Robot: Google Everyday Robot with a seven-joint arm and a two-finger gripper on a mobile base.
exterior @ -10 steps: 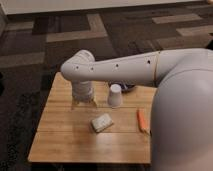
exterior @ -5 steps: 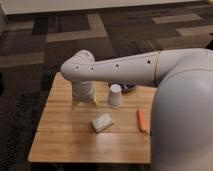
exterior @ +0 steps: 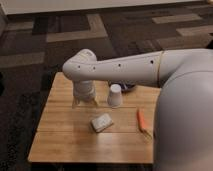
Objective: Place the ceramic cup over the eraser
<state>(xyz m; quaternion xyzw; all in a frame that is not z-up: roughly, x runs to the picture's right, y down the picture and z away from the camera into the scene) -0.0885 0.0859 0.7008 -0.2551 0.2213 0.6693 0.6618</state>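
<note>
The white ceramic cup [exterior: 115,96] stands on the wooden table [exterior: 65,145] near its back edge, narrow end up. My gripper [exterior: 85,101] hangs down from the white arm just left of the cup, well above the table top. Its fingers stand open and nothing shows between them. The eraser is the pale flat block on the table in front of the gripper.
A dark blue bowl [exterior: 129,88] sits right behind the cup. The eraser, a pale flat block [exterior: 101,122], lies in front of the gripper, and an orange stick [exterior: 142,121] lies to the right. My white arm covers the table's right side. Dark patterned carpet surrounds the table.
</note>
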